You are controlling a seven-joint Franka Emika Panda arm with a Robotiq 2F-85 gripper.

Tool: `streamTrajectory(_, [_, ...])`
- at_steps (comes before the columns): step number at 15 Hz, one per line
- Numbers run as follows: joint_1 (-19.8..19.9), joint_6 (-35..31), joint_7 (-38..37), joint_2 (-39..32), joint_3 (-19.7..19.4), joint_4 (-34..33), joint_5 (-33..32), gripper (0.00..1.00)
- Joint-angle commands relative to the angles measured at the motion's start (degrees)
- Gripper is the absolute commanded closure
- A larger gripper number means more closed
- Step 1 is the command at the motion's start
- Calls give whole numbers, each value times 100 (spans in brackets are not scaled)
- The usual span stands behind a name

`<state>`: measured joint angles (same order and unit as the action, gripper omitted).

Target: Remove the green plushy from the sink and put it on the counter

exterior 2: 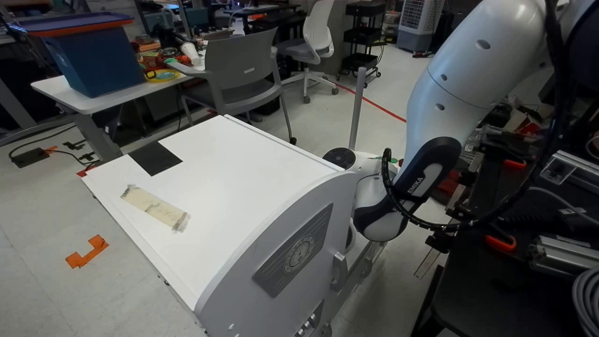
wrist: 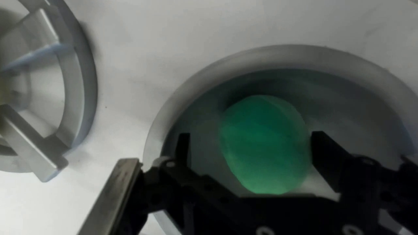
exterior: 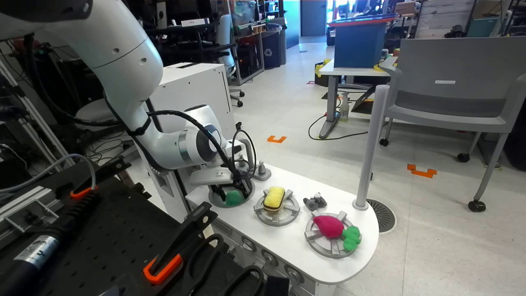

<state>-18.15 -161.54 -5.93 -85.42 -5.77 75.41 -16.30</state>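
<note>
Green plushy (wrist: 265, 145) between two spread fingers (wrist: 328, 156)

We find it inside the grey sink (wrist: 287, 56), with the pincer (wrist: 250, 145) set wide around it and, as far as we can tell, gripping nothing. In the wrist view the plushy sits off centre: toward the left a strip of dark sink floor shows before the finger, while toward the right its edge meets the other finger's outline — touching, or merely lined up, we cannot say. It looks nearly round, a shade longer across the line the fingers would close along, so we judge no turn is needed. What the move hangs on, we think, is height: the fingers must be down beside the plushy, not above it, and the wrist view does not settle that.

Much is hidden from us. The pincer's dark body covers part of the sink and may mask the plushy's lower end. Beside the sink, a burner (wrist: 80, 91) on the white table (wrist: 130, 65) is cut off by the left edge of the wrist view. In an exterior view, past the yellow toy (exterior: 274, 195), only a patch of green shows among the fingers. In an exterior view the white cabinet, next to the arm, blocks both sink and pincer.
</note>
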Motion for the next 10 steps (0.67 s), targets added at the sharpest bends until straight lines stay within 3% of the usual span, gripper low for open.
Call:
streamTrajectory(1, [-270, 38, 8, 3, -236, 9, 6, 40])
streamTrajectory(6, [-526, 34, -130, 4, -503, 81, -30, 78])
streamTrajectory(10, [-537, 14, -24, 23, -448, 90, -44, 92])
